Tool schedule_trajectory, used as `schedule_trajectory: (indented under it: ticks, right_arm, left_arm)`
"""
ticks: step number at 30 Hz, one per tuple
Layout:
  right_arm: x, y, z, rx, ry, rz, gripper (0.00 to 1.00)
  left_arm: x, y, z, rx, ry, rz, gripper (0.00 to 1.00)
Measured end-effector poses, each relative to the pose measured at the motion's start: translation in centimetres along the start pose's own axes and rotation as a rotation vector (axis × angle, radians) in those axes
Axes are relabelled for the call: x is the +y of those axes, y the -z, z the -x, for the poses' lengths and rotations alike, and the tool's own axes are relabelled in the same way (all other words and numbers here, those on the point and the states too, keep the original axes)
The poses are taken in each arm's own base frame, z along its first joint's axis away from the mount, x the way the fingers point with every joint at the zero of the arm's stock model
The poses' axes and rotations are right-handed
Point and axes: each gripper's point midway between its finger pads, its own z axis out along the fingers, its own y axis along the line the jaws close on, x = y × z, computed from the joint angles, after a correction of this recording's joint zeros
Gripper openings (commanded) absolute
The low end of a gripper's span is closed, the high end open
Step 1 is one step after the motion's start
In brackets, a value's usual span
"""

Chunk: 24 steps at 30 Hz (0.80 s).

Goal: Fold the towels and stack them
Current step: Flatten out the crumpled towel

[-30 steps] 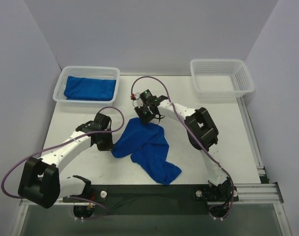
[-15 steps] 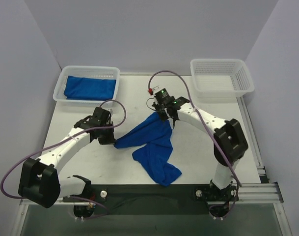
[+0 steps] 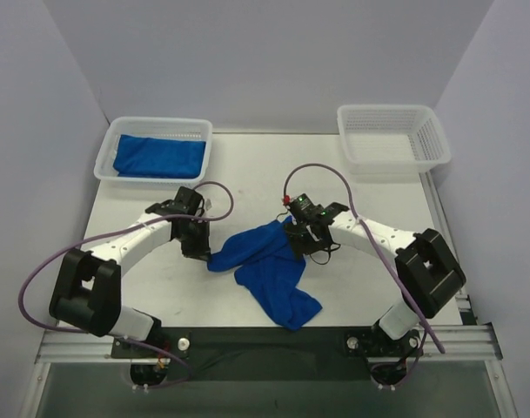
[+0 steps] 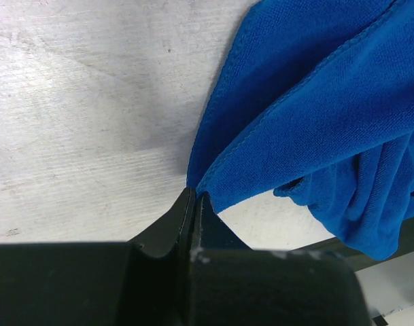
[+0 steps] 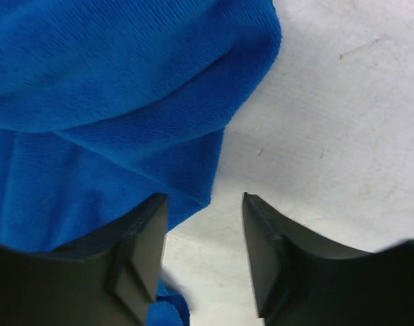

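Observation:
A crumpled blue towel (image 3: 266,266) lies in the middle of the white table (image 3: 143,279). My left gripper (image 3: 204,251) is shut on the towel's left corner, low over the table. In the left wrist view the shut jaws (image 4: 194,198) pinch the hemmed corner of the towel (image 4: 308,115). My right gripper (image 3: 305,240) is open at the towel's upper right edge. In the right wrist view its open jaws (image 5: 205,207) stand over bare table, with the towel's edge (image 5: 111,95) lying by the left finger (image 5: 142,244). A second folded blue towel (image 3: 160,156) lies in the left basket.
A white basket (image 3: 108,148) holding the folded towel stands at the back left. An empty white mesh basket (image 3: 392,135) stands at the back right. Grey walls close in the back and sides. A black rail runs along the near edge.
My right gripper has moved nearer and to the right, and has opened, letting go of the towel, which has sunk onto the table. My left gripper shifted slightly right, still holding the corner.

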Motion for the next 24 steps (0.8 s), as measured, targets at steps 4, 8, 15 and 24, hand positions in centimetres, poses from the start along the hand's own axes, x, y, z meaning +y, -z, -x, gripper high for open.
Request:
schedule_trajectory:
  ticks: [4,8,15,24]
  right_arm:
    - [0.3,1.4,3.0,-0.044,-0.03,0.094,0.6]
    - [-1.0,4.4,9.2,-0.193,-0.046,0.14,0.57]
    - [-0.9,4.9,17.4,-0.329,0.059,0.15,0.52]
    - [1.3,-3.0,12.1,-0.118,0.204,0.074,0.53]
  left_arm:
    - [0.0,0.0,-0.1,0.006,-0.003,-0.005,0.0]
    - [0.0,-0.2,-0.3,0.015,-0.001,-0.006,0.0]
    - [-0.2,-0.2,-0.4,0.022,0.0,-0.014,0.0]
    - [-0.2,0.1,-0.6,0.012,0.01,-0.02,0.0]
